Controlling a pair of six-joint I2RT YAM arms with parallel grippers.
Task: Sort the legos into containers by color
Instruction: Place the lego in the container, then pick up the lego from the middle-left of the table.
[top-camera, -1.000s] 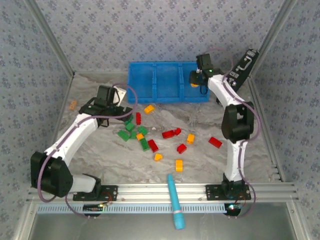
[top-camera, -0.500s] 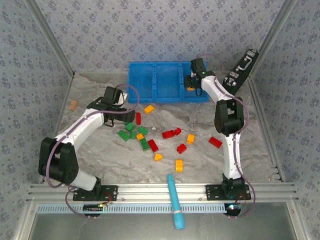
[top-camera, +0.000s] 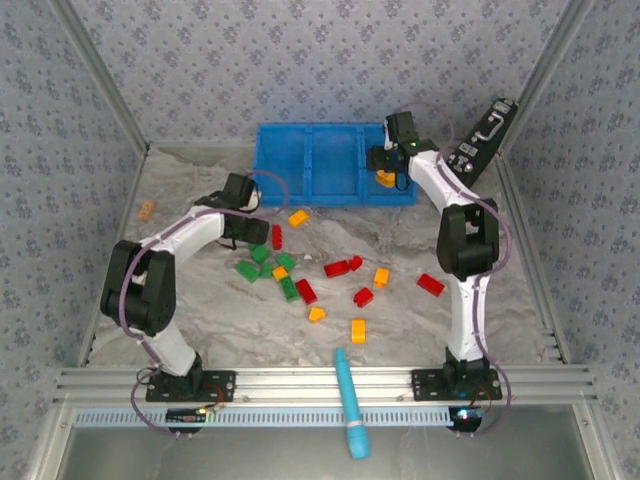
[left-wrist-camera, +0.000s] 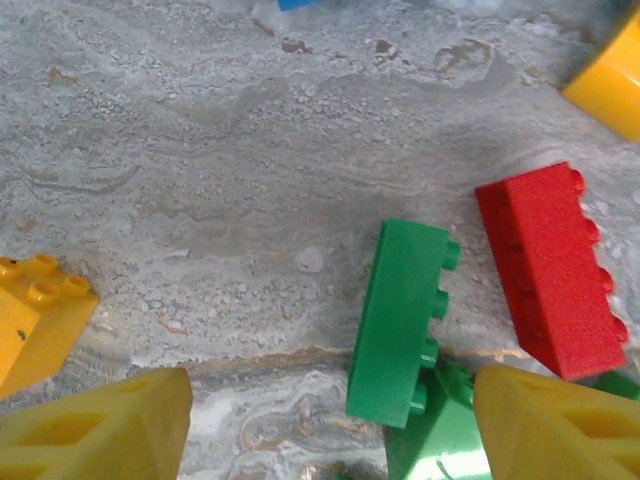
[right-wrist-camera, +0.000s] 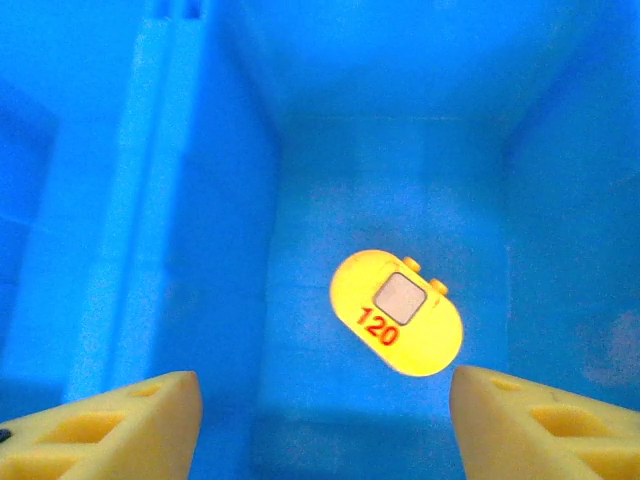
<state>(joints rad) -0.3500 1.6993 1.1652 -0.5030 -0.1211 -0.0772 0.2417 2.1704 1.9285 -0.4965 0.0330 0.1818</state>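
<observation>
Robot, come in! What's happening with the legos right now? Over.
Left end effector open, over green brick. Right end effector open above blue bin, yellow piece lying in right compartment. Red brick close beside the green. Over.

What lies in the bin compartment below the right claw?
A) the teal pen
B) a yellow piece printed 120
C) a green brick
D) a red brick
B: in the right wrist view a yellow piece printed 120 lies on the floor of the blue compartment, between the fingers of the open right claw and touching neither.
</observation>
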